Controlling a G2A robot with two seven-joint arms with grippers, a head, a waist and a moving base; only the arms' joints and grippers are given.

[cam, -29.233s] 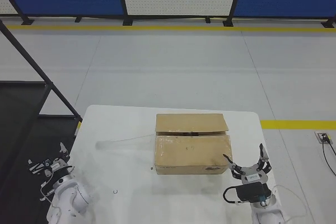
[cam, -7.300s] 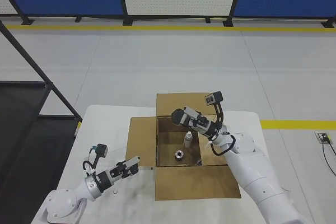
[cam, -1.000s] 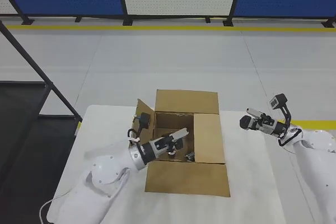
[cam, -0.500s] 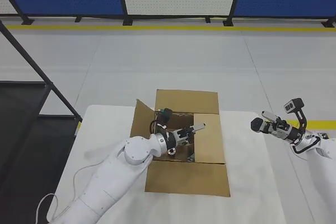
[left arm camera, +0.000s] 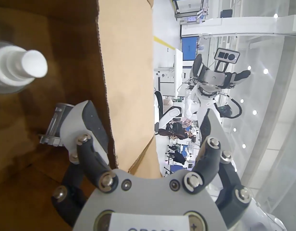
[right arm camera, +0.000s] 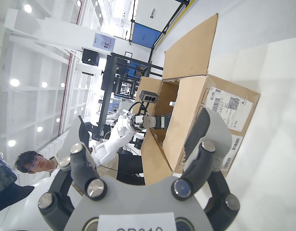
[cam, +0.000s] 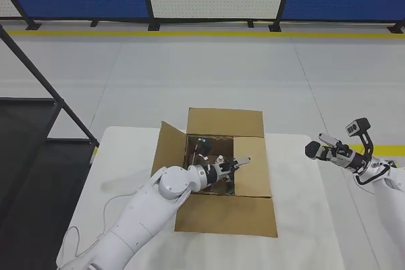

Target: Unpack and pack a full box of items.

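Note:
The brown cardboard box [cam: 223,216] stands open on the white table [cam: 121,169], its side flap [cam: 251,165] raised. My left gripper [cam: 237,163] is inside the box and open. In the left wrist view, the left gripper [left arm camera: 148,116] has this flap [left arm camera: 126,73] between its fingers, one inside the box and one outside. A white-capped bottle [left arm camera: 18,68] stands upright in the box, and a small metal part [left arm camera: 54,126] lies by the inner finger [left arm camera: 90,121]. My right gripper [cam: 315,149] hovers open and empty to the right of the box; its wrist view [right arm camera: 143,126] faces the box [right arm camera: 210,92].
A black metal rack [cam: 40,88] stands left of the table. The box's front flap lies flat toward the table's near edge, and the back flap [cam: 226,121] is folded outward. Bare table shows to the left and right of the box.
My left gripper has moved right across the inside of the box up to the raised side flap. My right arm has drawn away to the right, off the box.

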